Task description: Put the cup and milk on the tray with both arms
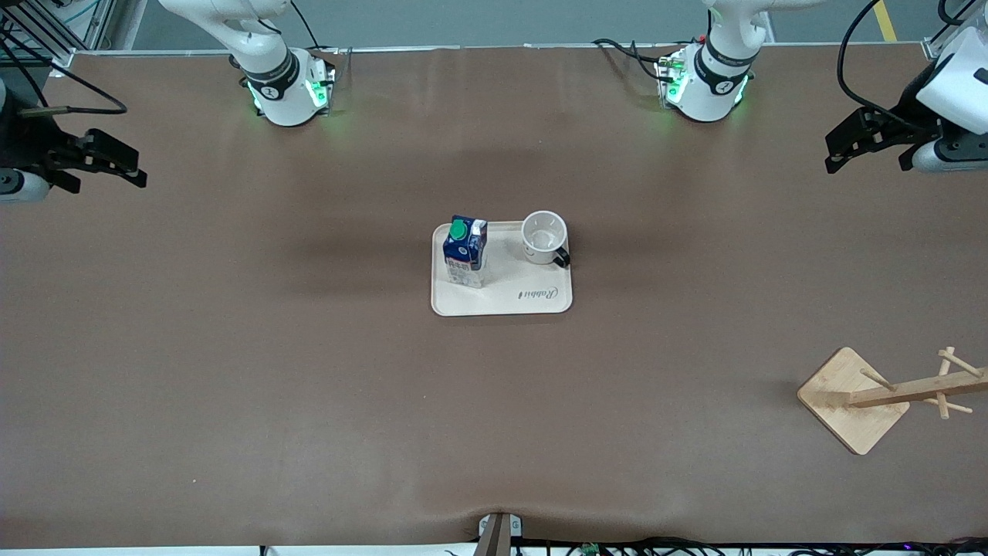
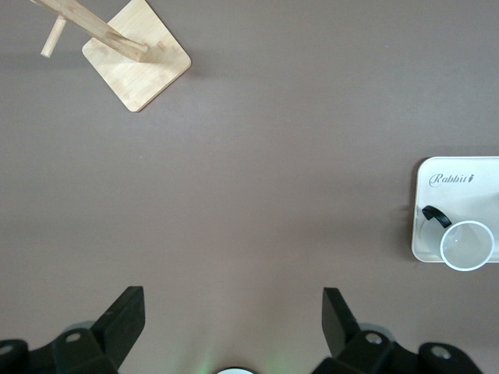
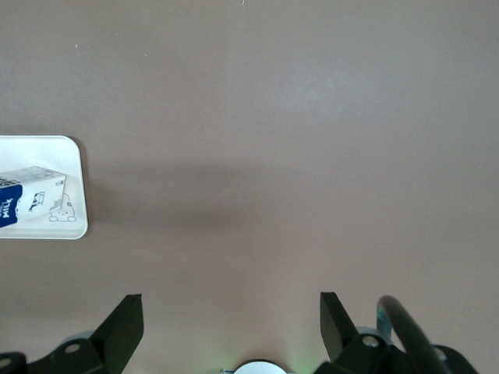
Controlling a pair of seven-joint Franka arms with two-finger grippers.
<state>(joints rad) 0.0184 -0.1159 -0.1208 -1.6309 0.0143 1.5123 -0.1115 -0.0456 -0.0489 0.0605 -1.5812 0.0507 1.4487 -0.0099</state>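
Observation:
The cream tray lies at the middle of the table. The dark blue milk carton stands upright on it, toward the right arm's end. The white cup stands upright on the tray beside the milk, toward the left arm's end, with its black handle just inside the tray's rim. My left gripper is open and empty, raised over the table's left-arm end. My right gripper is open and empty over the right-arm end. The left wrist view shows the cup on the tray. The right wrist view shows the milk on the tray.
A wooden rack with pegs on a square base stands near the front camera at the left arm's end; it also shows in the left wrist view. The two arm bases stand along the table's robot edge.

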